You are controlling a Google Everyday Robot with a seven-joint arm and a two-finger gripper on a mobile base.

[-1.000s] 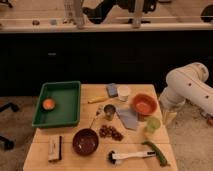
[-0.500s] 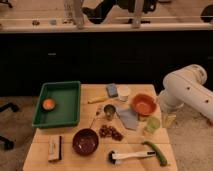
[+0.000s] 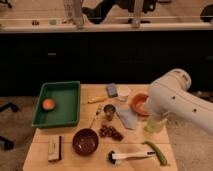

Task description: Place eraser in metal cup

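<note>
Camera view: wooden surface [image 3: 100, 164], one white arm [image 3: 172, 97] entering from the right.

Task items: the eraser [image 3: 55, 148] lies flat at the front left corner of the surface, untouched and well apart from the arm. The metal cup [image 3: 109, 111] stands upright near the middle of the surface.

Surroundings: a dark red bowl [image 3: 85, 141] sits just right of the eraser, on the line between the eraser and the metal cup. A cluster of dark round pieces [image 3: 111, 132] lies directly in front of the metal cup. A grey flat piece [image 3: 127, 118] lies just beside that cup on its right. A yellow item [image 3: 96, 99] lies behind it to the left. A blue-grey sponge [image 3: 112, 90] and a white cup [image 3: 123, 93] stand side by side further back. An orange bowl [image 3: 138, 104] is partly covered by the arm. A green tray [image 3: 60, 85] at back left holds one orange object [image 3: 48, 104]. A white-handled brush [image 3: 131, 156] and a green elongated item [image 3: 157, 152] lie at front right.

End effector: hidden behind the arm's bulk over the right side of the surface, close to a light green cup [image 3: 155, 125]; it stands wide, with nothing in it.
</note>
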